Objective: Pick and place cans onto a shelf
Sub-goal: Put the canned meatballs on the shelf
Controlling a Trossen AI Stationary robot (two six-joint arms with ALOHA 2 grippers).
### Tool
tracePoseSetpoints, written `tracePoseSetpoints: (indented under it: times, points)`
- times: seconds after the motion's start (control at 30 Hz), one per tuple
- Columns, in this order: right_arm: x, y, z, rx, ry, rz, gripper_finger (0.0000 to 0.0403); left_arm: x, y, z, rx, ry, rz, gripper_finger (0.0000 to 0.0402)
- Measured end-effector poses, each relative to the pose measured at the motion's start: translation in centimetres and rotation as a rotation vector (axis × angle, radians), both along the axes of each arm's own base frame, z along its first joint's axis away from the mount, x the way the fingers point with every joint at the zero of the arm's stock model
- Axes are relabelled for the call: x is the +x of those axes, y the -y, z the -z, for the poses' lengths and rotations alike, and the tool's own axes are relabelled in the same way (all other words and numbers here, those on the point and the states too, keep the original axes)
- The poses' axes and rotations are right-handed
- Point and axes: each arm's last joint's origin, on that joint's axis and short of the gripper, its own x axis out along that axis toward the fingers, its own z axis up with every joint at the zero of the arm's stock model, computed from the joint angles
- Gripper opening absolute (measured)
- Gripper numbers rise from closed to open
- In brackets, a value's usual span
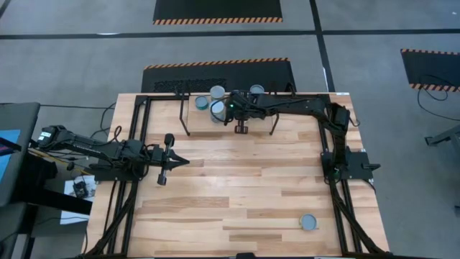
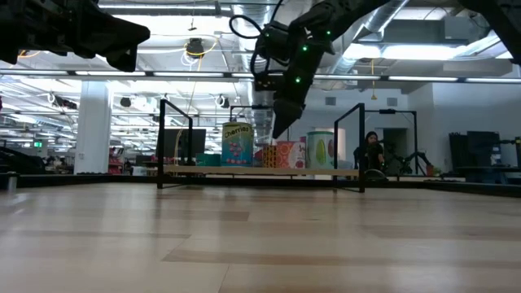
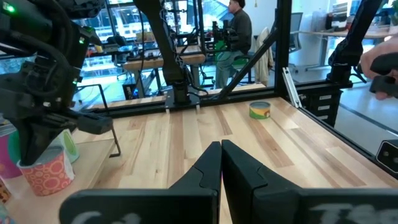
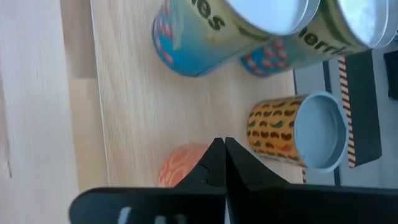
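Observation:
The shelf [image 1: 188, 108] stands at the table's far edge, and several cans stand upright on it. They include a teal one [image 4: 199, 37], a yellow one with dark marks [image 4: 292, 134] and an orange-pink one [image 4: 177, 167]. My right gripper [image 4: 219, 144] is shut and points down just above the orange-pink can [image 2: 285, 153]. One more can [image 1: 309, 221] stands on the table near its near right corner. My left gripper [image 1: 181, 162] is shut and empty at the table's left, level above the wood. My right gripper's shut fingertips [image 3: 38, 146] hang right over the orange-pink can's top [image 3: 43, 163]. I cannot tell whether they touch it. The can stands upright on the shelf.
The shelf's thin black legs [image 2: 161, 142] and the table's black frame rails [image 1: 140, 129] stand around the work area. People sit in the room beyond the table [image 3: 239, 25]. Open wood lies between the shelf and the lone can.

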Motion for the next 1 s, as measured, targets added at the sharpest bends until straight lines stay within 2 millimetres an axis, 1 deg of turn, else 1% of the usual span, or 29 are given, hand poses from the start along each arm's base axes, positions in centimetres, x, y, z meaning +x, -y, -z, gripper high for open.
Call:
tracePoseSetpoints:
  times: [0.23,0.33,0.47,0.63,0.73,1.0]
  points:
    - [0.2,0.1,-0.1,-0.015,0.019,-0.003,0.0011,0.0,0.0,0.0,0.000,0.000,0.000,0.0002]
    - [-0.3,0.0,-0.1,-0.004,-0.025,0.005,0.0006,0.0,0.0,0.0,0.000,0.000,0.000,0.0002]
    - [-1.1,0.5,0.0,0.014,-0.072,0.051,0.0004,0.0,0.0,0.0,0.000,-0.001,0.000,0.0002]
    - [-0.6,0.8,1.5,0.019,-0.090,0.066,0.0009,0.0,0.0,0.0,0.000,-0.001,0.000,0.0002]
    - [-0.2,1.0,1.9,0.008,-0.080,0.060,0.0007,0.0,0.0,0.0,-0.001,-0.001,0.000,0.0002]
    - [0.4,1.2,1.7,-0.004,-0.010,0.056,0.0008,0.0,0.0,0.0,0.000,-0.001,0.000,0.0002]
